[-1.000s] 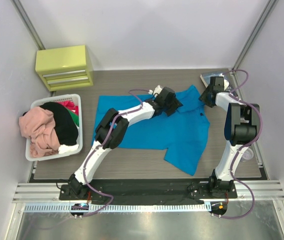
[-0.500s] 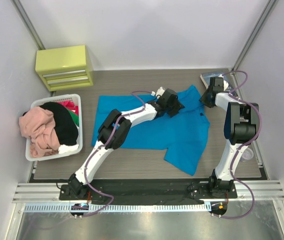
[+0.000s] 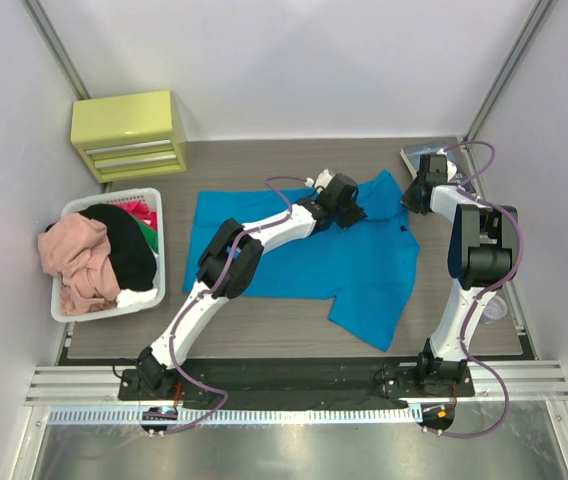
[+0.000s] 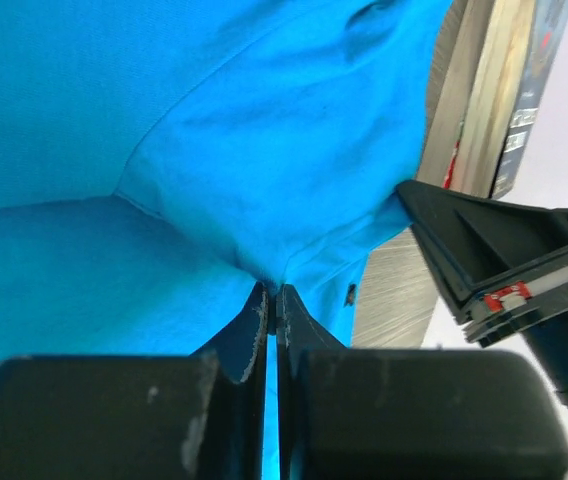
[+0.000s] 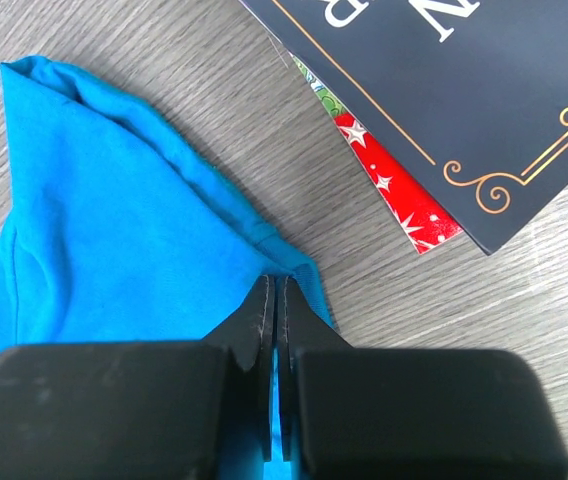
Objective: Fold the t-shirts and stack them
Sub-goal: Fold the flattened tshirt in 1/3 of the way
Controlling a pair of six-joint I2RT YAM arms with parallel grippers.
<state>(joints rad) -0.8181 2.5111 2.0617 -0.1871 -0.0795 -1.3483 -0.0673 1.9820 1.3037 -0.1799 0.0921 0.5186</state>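
A turquoise-blue t-shirt [image 3: 294, 250] lies spread on the wooden table, its far right part near the books. My left gripper [image 3: 356, 212] is shut on a pinch of this shirt [image 4: 214, 180] near its far middle; the cloth puckers between the fingertips [image 4: 272, 300]. At the shirt's far right edge my right gripper [image 3: 411, 196] is shut on the shoulder of the same shirt [image 5: 114, 220], by the collar, its tips [image 5: 275, 285] meeting on the blue fabric. Pink, black, red and white t-shirts [image 3: 99, 255] sit piled in the basket at left.
A white laundry basket [image 3: 156, 250] stands at the table's left edge. A yellow-green drawer box [image 3: 129, 135] sits at the back left. Dark-covered books [image 5: 444, 90] lie at the back right, just beyond the right gripper, also seen as books [image 3: 422, 157] from above.
Both grippers have closed from partly open onto the turquoise shirt. The left gripper shifted slightly toward the shirt's far edge; the right stayed near the books.
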